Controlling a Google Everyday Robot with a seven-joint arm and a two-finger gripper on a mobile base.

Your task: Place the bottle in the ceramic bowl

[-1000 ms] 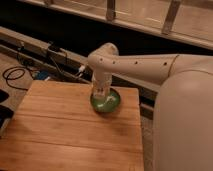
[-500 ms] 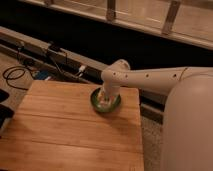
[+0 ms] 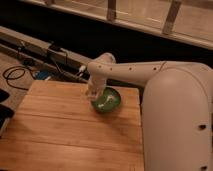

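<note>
One ceramic bowl (image 3: pixel 106 100) stands on the far right part of the one wooden bench (image 3: pixel 60 130). No bottle shows inside it. One white arm (image 3: pixel 135 70) reaches in from the right, ending in one gripper (image 3: pixel 93 93) at the bowl's left rim. One coiled black cable (image 3: pixel 15 76) lies on the floor, far left.

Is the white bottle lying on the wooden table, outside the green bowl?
No, no bottle shows on the table or inside the ceramic bowl, with the gripper at the bowl's left rim above the wooden table.
</note>
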